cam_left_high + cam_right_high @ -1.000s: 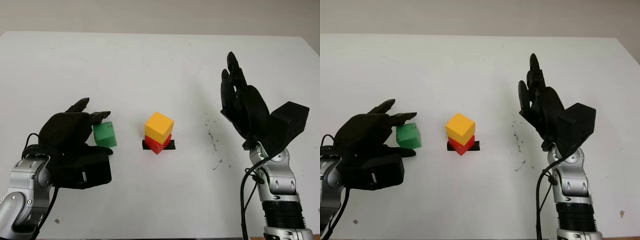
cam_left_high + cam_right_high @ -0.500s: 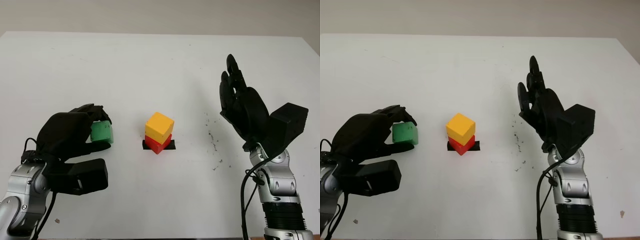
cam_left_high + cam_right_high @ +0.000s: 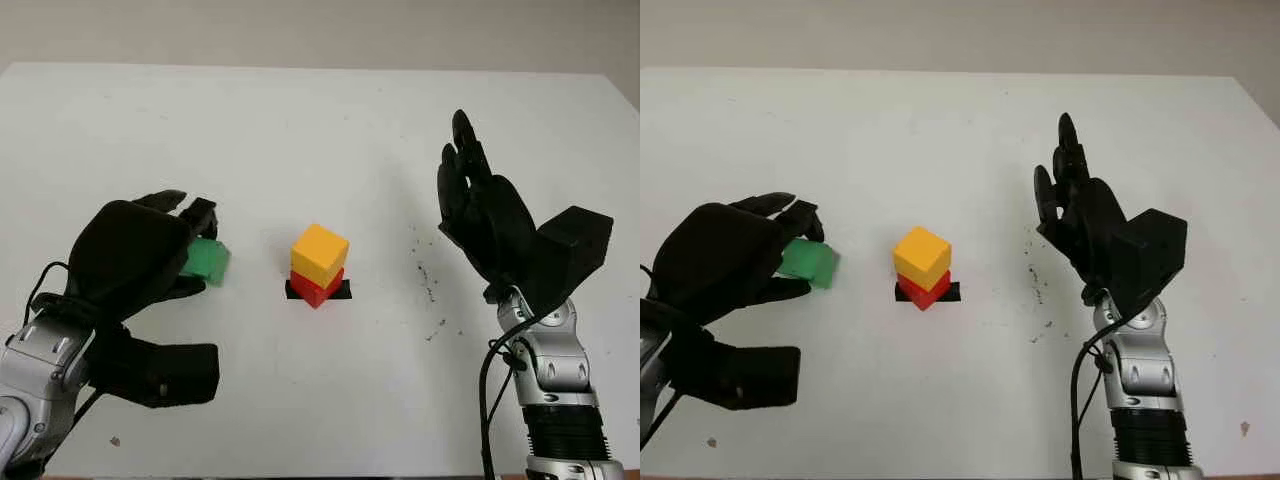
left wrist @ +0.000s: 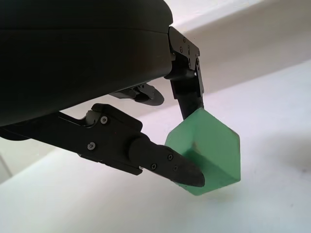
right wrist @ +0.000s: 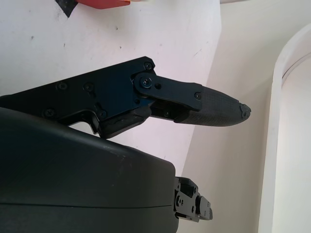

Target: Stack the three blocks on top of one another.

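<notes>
A yellow block sits on a red block over a black tape mark at the table's middle. To their left, my left hand is shut on the green block and holds it tilted, lifted off the table. The left wrist view has the green block pinched between black fingertips. My right hand is open and raised to the right of the stack, holding nothing.
The white table spreads wide around the stack. Small dark specks mark the surface between the stack and my right hand.
My left hand closed its fingers around the green block and raised it off the table, tilting it. The right hand stayed where it was.
</notes>
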Available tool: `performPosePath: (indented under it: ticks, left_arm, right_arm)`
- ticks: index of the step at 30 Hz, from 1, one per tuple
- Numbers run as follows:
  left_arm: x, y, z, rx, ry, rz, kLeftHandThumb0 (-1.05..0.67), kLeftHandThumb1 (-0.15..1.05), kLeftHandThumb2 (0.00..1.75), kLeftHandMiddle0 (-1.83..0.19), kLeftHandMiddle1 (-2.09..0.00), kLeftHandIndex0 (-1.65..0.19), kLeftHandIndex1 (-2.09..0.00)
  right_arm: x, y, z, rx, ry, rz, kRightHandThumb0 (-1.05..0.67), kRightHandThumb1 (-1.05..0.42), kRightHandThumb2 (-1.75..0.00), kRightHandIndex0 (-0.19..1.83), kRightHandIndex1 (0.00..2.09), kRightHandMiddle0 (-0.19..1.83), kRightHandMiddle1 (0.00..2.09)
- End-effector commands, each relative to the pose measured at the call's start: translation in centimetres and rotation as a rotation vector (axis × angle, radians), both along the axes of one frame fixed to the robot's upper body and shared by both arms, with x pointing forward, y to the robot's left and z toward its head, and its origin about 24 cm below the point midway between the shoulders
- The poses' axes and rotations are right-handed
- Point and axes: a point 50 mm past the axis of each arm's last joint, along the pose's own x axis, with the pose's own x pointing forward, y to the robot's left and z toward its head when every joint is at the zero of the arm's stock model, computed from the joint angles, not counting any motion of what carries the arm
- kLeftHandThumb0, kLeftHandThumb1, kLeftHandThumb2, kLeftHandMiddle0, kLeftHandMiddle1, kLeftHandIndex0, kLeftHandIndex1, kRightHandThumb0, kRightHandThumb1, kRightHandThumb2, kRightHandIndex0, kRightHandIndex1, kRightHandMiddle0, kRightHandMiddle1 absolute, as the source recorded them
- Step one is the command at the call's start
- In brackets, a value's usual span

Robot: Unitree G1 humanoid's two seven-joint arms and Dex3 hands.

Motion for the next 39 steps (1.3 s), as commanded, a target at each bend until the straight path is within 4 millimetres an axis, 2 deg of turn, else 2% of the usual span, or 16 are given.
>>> performPosePath:
  ticks: [1,6,9,11,15,18,20,24,29,31,33,39]
  left_arm:
    - [-0.3,-0.4,2.5,0.012,-0.095,-0.041,-0.48,1.02,0.06,-0.43,-0.05,-0.41,-1.24]
    - [-0.3,-1.1,5.6,-0.013,-0.199,-0.136,-0.49,1.01,0.05,-0.35,-0.03,-0.44,-1.16]
    - [-0.1,-1.6,7.1,-0.031,-0.243,-0.176,-0.51,1.02,0.06,-0.30,-0.03,-0.42,-1.28]
    - [0.0,-1.9,7.9,-0.044,-0.264,-0.210,-0.51,1.03,0.06,-0.28,-0.03,-0.43,-1.28]
    - [0.6,-2.4,9.4,-0.112,-0.223,-0.270,-0.49,1.04,0.07,-0.25,-0.05,-0.38,-1.43]
    - [1.2,-2.7,10.4,-0.173,-0.165,-0.320,-0.48,1.02,0.06,-0.29,-0.07,-0.42,-1.44]
    - [1.8,-2.9,11.2,-0.242,-0.102,-0.362,-0.47,0.98,0.05,-0.34,-0.07,-0.47,-1.39]
    - [3.3,-2.8,12.4,-0.422,0.055,-0.425,-0.45,0.95,0.05,-0.36,-0.06,-0.60,-1.09]
    - [5.3,-2.2,11.6,-0.639,0.245,-0.505,-0.45,0.96,0.06,-0.34,-0.05,-0.66,-0.97]
    - [5.8,-2.2,10.9,-0.684,0.313,-0.515,-0.49,0.98,0.06,-0.34,-0.05,-0.64,-1.04]
    - [6.2,-2.1,10.2,-0.706,0.371,-0.516,-0.49,1.00,0.06,-0.31,-0.05,-0.57,-1.19]
    - [7.1,-2.3,8.8,-0.734,0.465,-0.525,-0.50,1.03,0.06,-0.28,-0.05,-0.49,-1.27]
  right_arm:
    - [0.0,0.1,0.0,0.013,-0.008,0.004,-0.74,-1.05,-0.64,-0.19,0.00,-0.19,0.04]
    - [0.1,0.4,0.0,0.030,-0.001,0.003,-0.73,-1.05,-0.63,-0.19,0.00,-0.18,0.05]
    - [0.1,0.4,-0.1,0.032,0.000,0.006,-0.75,-1.05,-0.62,-0.19,0.01,-0.18,0.05]
    - [0.1,0.3,-0.1,0.031,-0.004,0.011,-0.76,-1.05,-0.61,-0.19,0.01,-0.18,0.05]
    - [0.1,0.3,-0.1,0.037,0.004,0.012,-0.77,-1.05,-0.58,-0.19,0.00,-0.18,0.05]
    - [0.1,0.3,-0.1,0.038,0.005,0.009,-0.77,-1.05,-0.56,-0.19,0.01,-0.17,0.06]
    - [0.1,0.2,-0.1,0.034,0.001,0.005,-0.77,-1.05,-0.56,-0.18,0.02,-0.17,0.06]
    - [0.1,0.4,-0.1,0.032,-0.003,0.004,-0.74,-1.05,-0.58,-0.19,0.02,-0.17,0.06]
    - [0.0,0.8,-0.3,0.032,0.002,0.012,-0.75,-1.05,-0.59,-0.19,0.02,-0.18,0.05]
    - [0.0,0.8,-0.3,0.028,0.004,0.013,-0.75,-1.05,-0.59,-0.19,0.01,-0.18,0.05]
    - [-0.1,0.7,-0.3,0.027,0.005,0.010,-0.76,-1.05,-0.58,-0.19,0.01,-0.18,0.05]
    - [-0.1,0.5,-0.4,0.024,0.007,0.003,-0.79,-1.05,-0.57,-0.19,0.00,-0.19,0.05]
